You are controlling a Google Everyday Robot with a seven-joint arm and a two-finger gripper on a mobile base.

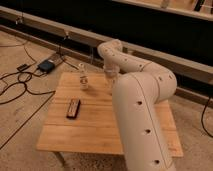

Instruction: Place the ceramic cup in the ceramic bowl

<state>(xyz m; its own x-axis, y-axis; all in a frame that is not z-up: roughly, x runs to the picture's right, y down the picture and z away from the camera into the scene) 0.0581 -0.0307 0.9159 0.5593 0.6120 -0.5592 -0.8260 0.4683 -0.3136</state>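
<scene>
**Right, gripper closed low at the table's far edge**

I can read no writing from my seat. The only thing with a label is the small clear bottle (83, 78), which stands upright near the far edge of the table (95, 131), left of the middle. A pale band wraps its body, and the print on it is too small for me to make out. I see no brand marks on the arm or anywhere else.

The gripper (111, 79) hangs straight down from the bent wrist, low over the table's far edge and to the right of the bottle, apart from it. Its fingers are drawn together. I cannot tell whether they pinch anything.

I cannot pick out the ceramic cup. I cannot pick out the ceramic bowl either. The thick white arm (142, 105) covers most of the right half of the table, and the space under the gripper is a blur to me.

A dark elongated object (73, 108) lies flat on the left half of the table, nearer my side than the bottle. On the floor beyond the table's far left corner sit a black box (47, 65) and loose cables (15, 86).
</scene>
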